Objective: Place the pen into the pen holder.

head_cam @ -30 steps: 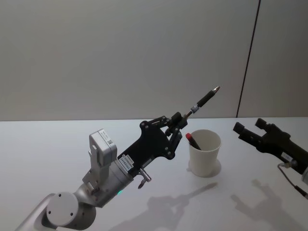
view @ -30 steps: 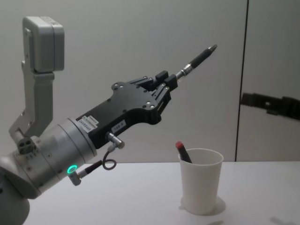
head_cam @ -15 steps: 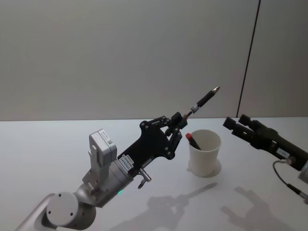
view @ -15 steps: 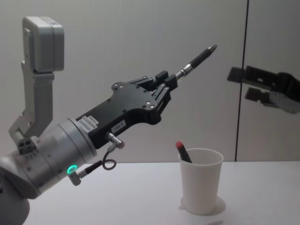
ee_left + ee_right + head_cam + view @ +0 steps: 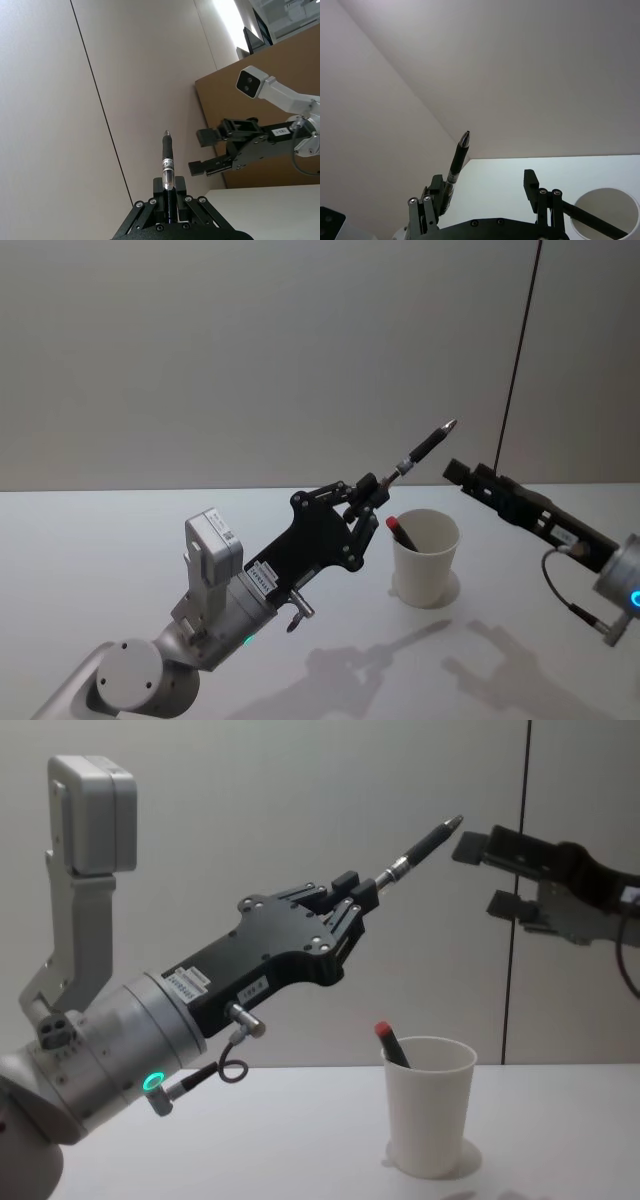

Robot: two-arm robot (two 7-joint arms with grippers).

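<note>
Black pen (image 5: pixel 425 841), left end effector (image 5: pixel 358 896) upraised; right end effector (image 5: pixel 481 875) beside.

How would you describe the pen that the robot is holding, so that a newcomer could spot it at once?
On the white table stands a white paper cup; the left end effector is raised to its left. Clamped in that end effector is a slim black pen, pointing up toward the open right end effector. Unlike the red-capped pen inside the cup, it is in the air.

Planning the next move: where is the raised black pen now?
Head view, centre: the slim black pen sticks up from the left pincer, above the white paper cup, tip near the right pincer.
</note>
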